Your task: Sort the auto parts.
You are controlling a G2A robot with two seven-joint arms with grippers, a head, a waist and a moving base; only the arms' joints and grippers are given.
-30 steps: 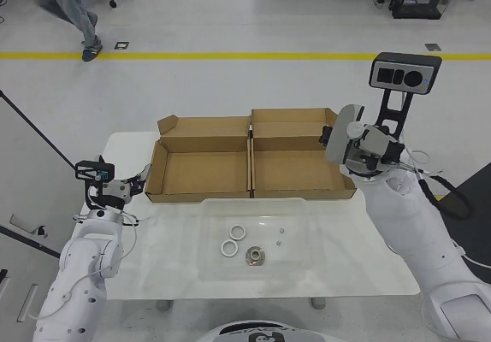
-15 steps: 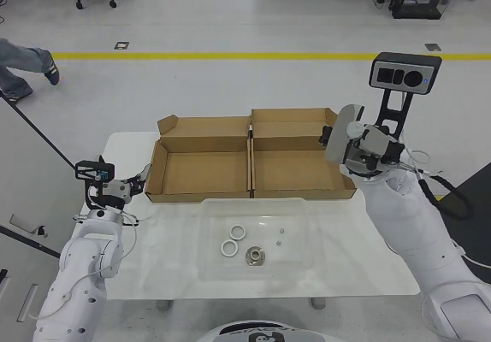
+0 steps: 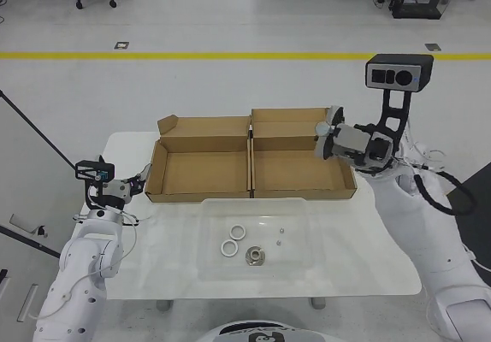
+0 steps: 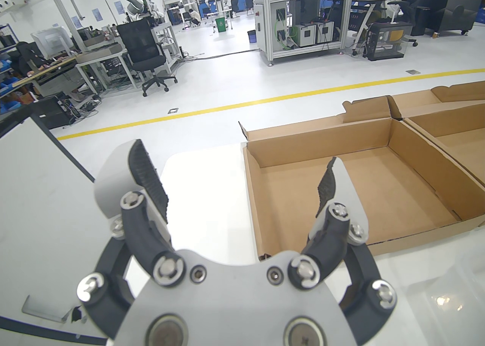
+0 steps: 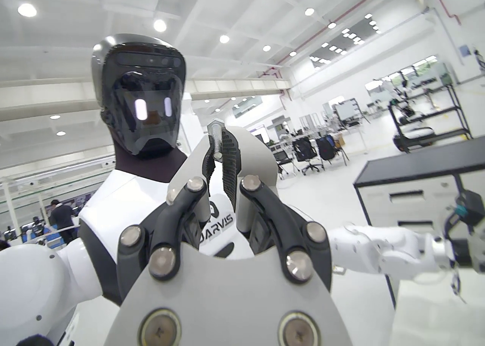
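From the top view, the right jaws are hovering over the outer end of the right cardboard box (image 3: 301, 171). The left cardboard box (image 3: 203, 167) is lying past it on the side away from these jaws, and the two boxes are touching wall to wall. The left jaws are hanging just beside the outer wall of the left cardboard box, above the tabletop (image 3: 160, 256). Between the two sets of jaws and nearer the robot, a clear tray (image 3: 292, 261) is sitting. It is holding two white rings (image 3: 238, 232) (image 3: 228, 248), a metal hub (image 3: 253, 255) and two tiny bits (image 3: 280, 229).

In the left wrist view, the left jaws are standing spread wide and gripping nothing. The left cardboard box (image 4: 360, 181) is lying open just ahead of them, with the right cardboard box (image 4: 454, 124) beyond it.

In the right wrist view, the right jaws are pinching a threaded bolt (image 5: 216, 141) between their tips. The bolt's head is poking out past the tips.
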